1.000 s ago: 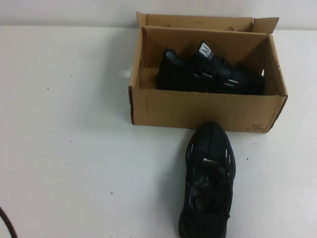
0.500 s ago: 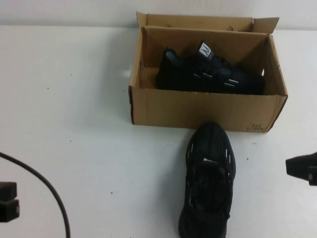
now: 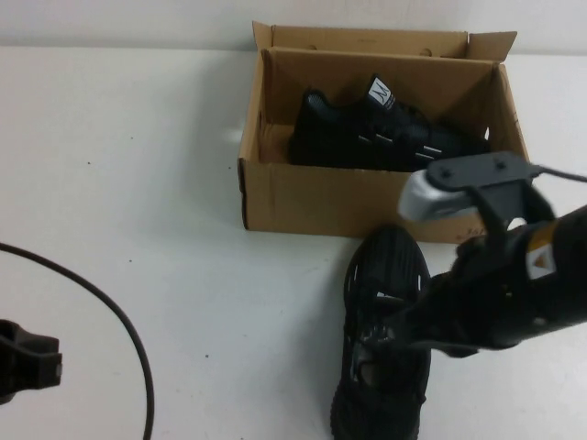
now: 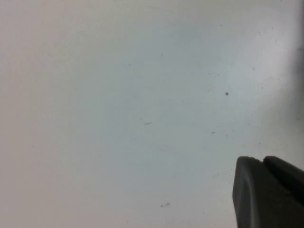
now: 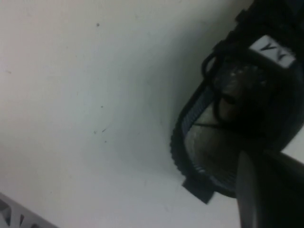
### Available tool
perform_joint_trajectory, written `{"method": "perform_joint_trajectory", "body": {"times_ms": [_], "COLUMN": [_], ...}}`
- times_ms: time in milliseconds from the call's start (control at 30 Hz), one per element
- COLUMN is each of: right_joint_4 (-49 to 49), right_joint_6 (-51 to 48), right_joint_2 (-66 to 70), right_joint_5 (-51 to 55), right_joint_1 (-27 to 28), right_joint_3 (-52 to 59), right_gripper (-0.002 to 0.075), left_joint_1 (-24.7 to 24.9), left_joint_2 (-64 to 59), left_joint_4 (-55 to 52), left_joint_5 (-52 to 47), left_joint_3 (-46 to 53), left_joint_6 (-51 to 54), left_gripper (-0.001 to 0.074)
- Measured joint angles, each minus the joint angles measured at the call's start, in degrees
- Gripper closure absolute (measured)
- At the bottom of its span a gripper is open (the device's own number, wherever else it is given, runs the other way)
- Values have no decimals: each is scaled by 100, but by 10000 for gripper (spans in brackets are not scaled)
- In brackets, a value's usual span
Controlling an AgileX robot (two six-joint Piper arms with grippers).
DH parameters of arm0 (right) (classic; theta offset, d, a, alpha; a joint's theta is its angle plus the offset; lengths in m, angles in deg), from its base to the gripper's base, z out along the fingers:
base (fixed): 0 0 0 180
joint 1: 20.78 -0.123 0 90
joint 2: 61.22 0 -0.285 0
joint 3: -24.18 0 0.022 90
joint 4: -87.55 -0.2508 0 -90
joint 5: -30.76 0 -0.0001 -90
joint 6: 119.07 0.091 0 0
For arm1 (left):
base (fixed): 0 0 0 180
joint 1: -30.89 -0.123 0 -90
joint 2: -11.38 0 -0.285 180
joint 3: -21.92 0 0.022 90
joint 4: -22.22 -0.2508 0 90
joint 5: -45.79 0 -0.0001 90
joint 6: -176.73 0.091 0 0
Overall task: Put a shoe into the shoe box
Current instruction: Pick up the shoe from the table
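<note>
We note black shoe (image 3: 385,339) on white bench (image 3: 138,183) at 6 o'clock of shoe box (image 3: 381,197) holding second shoe (image 3: 385,133), right pincer (image 3: 390,332) over it, left pincer (image 3: 27,367) far at 9 o'clock, left pincer shut, whether right pincer is starting to open we cannot tell

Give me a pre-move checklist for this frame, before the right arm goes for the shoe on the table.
1. Loose shoe lies flat on the table, toe toward the box: ok.
2. Shoe box stands open: ok.
3. Room in the box beside the shoe already inside: cannot tell.
4. Right pincer is over the loose shoe's opening: ok, judging by the right wrist view.
5. Right pincer open wide enough to take the shoe: not yet.
6. Left pincer sits at the near left, away from shoe and box: ok, though its cable loops in the air above the table.
</note>
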Motion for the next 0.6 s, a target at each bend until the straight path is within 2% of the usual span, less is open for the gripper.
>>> {"method": "perform_joint_trajectory", "body": {"times_ms": [67, 133, 300, 367, 467, 533, 600], "right_joint_4": [27, -61, -205, -182, -103, -69, -27], "right_joint_6": [193, 260, 475, 635, 829, 878, 906], "right_joint_2": [310, 620, 1367, 1605, 1987, 2278, 2569], "right_joint_5": [0, 0, -193, -327, -552, -739, -944], "right_joint_1": [-266, -381, -424, -424, -424, -424, -424], "right_joint_3": [-122, -240, -425, -447, -448, -448, -448], "right_gripper": [701, 636, 338, 254, 224, 235, 277], "left_joint_1": [0, 0, 0, 0, 0, 0, 0], "left_joint_2": [0, 0, 0, 0, 0, 0, 0], "left_joint_4": [0, 0, 0, 0, 0, 0, 0], "left_joint_5": [-11, -22, -156, -171, -184, -184, -208], "left_joint_3": [0, 0, 0, 0, 0, 0, 0], "left_joint_6": [7, 7, 7, 7, 7, 7, 7], "left_gripper": [737, 738, 737, 737, 738, 738, 738]}}
